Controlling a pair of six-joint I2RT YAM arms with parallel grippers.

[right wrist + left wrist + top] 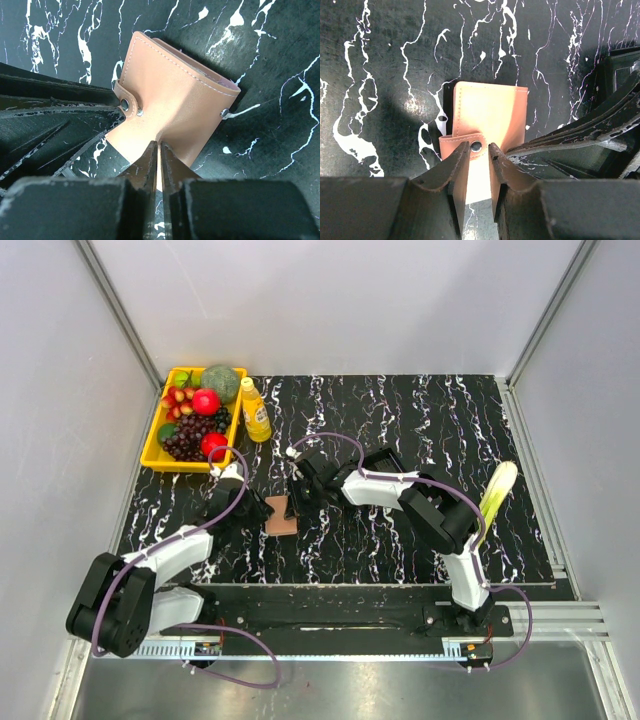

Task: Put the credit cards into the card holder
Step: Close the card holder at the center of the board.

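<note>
The tan-brown card holder (281, 515) (490, 112) (170, 100) lies on the black marbled table between both arms. My right gripper (298, 502) (159, 143) is shut on the card holder's cover, which creases at the fingertips. My left gripper (262, 512) (479, 145) comes in from the left. Its jaws stand a narrow gap apart at the snap tab (455, 145) (124, 104), with the snap button in the gap. Whether they grip the tab does not show. The credit cards are out of view.
A yellow tray (150, 455) of fruit stands at the back left, with a yellow bottle (255, 410) beside it. A pale green and yellow vegetable (498, 495) lies at the right, near the right arm's elbow.
</note>
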